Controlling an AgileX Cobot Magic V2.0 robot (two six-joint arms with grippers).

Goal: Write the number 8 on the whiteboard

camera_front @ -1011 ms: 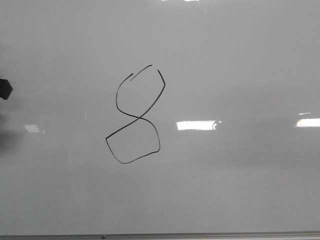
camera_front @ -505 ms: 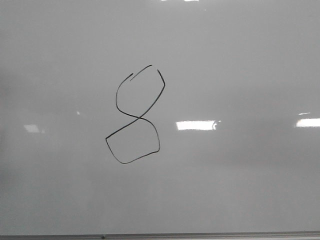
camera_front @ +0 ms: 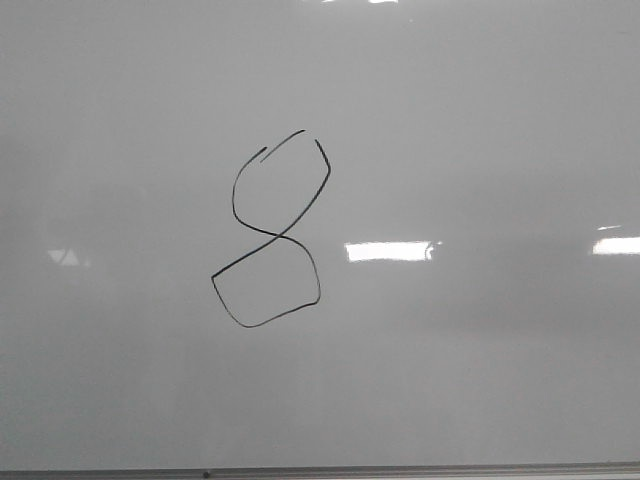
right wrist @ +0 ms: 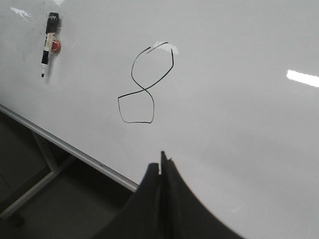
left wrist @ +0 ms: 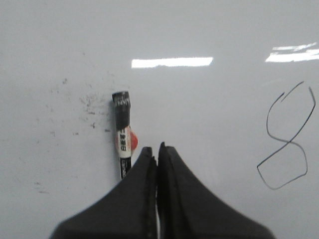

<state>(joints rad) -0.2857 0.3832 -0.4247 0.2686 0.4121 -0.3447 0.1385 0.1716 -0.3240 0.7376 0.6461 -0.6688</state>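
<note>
The number 8 (camera_front: 270, 232) is drawn in thin black line on the whiteboard (camera_front: 480, 130), left of centre. It also shows in the left wrist view (left wrist: 288, 139) and the right wrist view (right wrist: 144, 87). A black marker (left wrist: 122, 132) with a white label and a round red magnet behind it is held upright on the board, beside my left gripper (left wrist: 155, 149), which is shut and empty. The marker also shows in the right wrist view (right wrist: 49, 44). My right gripper (right wrist: 162, 162) is shut and empty above the board's lower edge. Neither gripper shows in the front view.
The board's thin metal edge strip (camera_front: 400, 469) runs along the bottom. Beyond it, in the right wrist view, a metal stand frame (right wrist: 35, 191) and dark floor lie below. Small dark ink specks (left wrist: 87, 102) dot the board near the marker.
A dark object at the left edge of the front view one second ago has moved out of view. The drawn 8 is unchanged.
</note>
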